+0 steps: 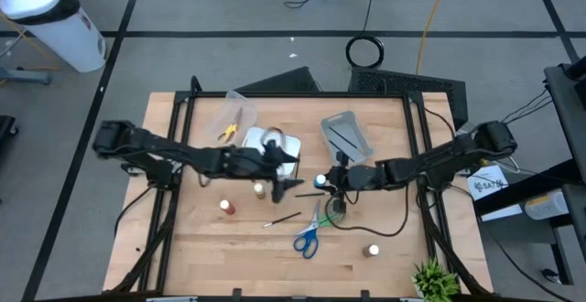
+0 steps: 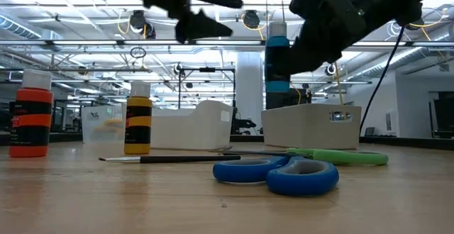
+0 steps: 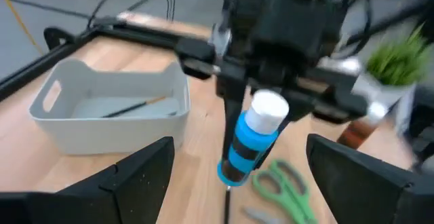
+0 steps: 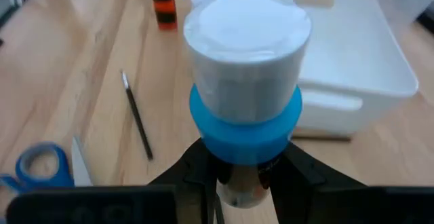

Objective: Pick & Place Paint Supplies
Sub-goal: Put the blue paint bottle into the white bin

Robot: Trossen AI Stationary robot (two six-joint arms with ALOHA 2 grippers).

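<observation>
The right gripper [image 1: 322, 182] hangs above mid-table, pinching the blue paint bottle [image 3: 252, 137] off the wood. The left gripper [image 1: 291, 185] faces it, fingers spread. Three more bottles, two scissors and brushes lie on the table [image 1: 201, 247]

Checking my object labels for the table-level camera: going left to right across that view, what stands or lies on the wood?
Red-orange paint bottle → yellow paint bottle → thin dark paintbrushes → blue-handled scissors → green scissors handle.
</observation>
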